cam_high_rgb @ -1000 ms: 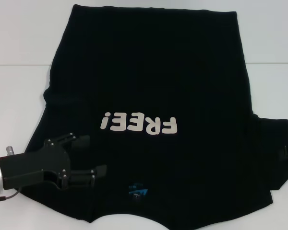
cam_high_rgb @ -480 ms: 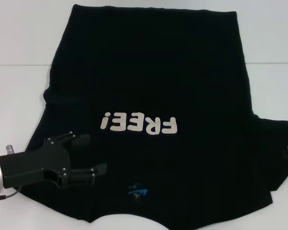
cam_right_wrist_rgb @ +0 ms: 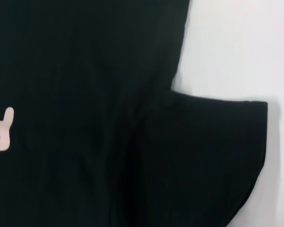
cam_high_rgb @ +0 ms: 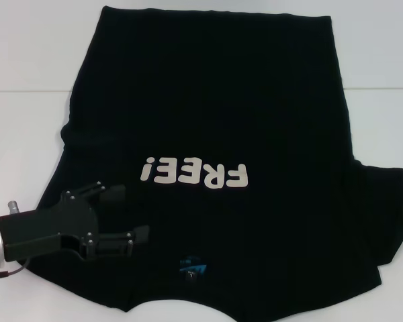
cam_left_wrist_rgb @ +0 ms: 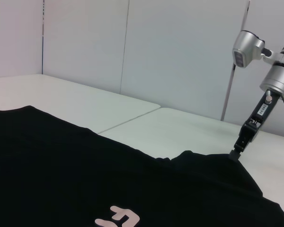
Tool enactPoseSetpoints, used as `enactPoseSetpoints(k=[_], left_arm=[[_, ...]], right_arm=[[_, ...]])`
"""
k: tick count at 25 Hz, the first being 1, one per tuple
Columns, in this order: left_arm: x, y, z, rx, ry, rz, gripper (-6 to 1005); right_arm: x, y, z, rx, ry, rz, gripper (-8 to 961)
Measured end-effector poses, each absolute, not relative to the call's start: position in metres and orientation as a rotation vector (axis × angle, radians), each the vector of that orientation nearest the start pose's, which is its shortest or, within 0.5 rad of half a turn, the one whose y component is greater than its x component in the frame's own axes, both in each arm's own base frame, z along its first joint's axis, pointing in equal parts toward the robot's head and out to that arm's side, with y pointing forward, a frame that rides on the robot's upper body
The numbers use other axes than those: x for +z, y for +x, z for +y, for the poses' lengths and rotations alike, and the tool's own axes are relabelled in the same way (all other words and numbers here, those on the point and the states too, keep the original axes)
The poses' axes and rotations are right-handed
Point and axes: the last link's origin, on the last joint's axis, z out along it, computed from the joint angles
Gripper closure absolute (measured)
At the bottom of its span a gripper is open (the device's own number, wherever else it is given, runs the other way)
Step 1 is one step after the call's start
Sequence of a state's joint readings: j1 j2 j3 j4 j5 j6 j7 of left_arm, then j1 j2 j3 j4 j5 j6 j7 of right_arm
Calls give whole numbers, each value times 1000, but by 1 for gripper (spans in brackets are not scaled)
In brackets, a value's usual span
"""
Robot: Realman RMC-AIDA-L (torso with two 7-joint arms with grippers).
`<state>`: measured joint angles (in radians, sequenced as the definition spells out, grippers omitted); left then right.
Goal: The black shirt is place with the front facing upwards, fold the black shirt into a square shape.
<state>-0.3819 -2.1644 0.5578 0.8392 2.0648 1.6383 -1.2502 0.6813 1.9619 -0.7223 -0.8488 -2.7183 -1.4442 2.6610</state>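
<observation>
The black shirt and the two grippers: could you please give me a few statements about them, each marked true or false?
1. The black shirt lies flat with its cream lettering facing up. True.
2. The left gripper is over the shirt near the robot's left sleeve, its fingers apart. True.
3. The shirt is already folded into a square. False: it is spread out, both sleeves extended.
4. The right gripper is above the chest lettering. False: it is at the edge of the shirt's sleeve on the robot's right.
5. The blue neck label is at the shirt's far end. False: it is at the near end.
</observation>
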Motion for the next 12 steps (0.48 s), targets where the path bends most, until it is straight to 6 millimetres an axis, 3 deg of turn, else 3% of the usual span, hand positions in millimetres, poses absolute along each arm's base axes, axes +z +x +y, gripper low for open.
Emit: enactPoseSetpoints(k=[1, 6, 12], left_arm=[[11, -289, 291, -665, -2624, -518, 51], [10, -291, 291, -663, -2616, -533, 51], [10, -292, 291, -670, -2611, -568, 52]], right_arm=[[72, 306, 378, -135, -1993, 1778, 929], [76, 301, 385, -50, -2011, 1751, 932], [80, 278, 399, 154, -2097, 1683, 921]])
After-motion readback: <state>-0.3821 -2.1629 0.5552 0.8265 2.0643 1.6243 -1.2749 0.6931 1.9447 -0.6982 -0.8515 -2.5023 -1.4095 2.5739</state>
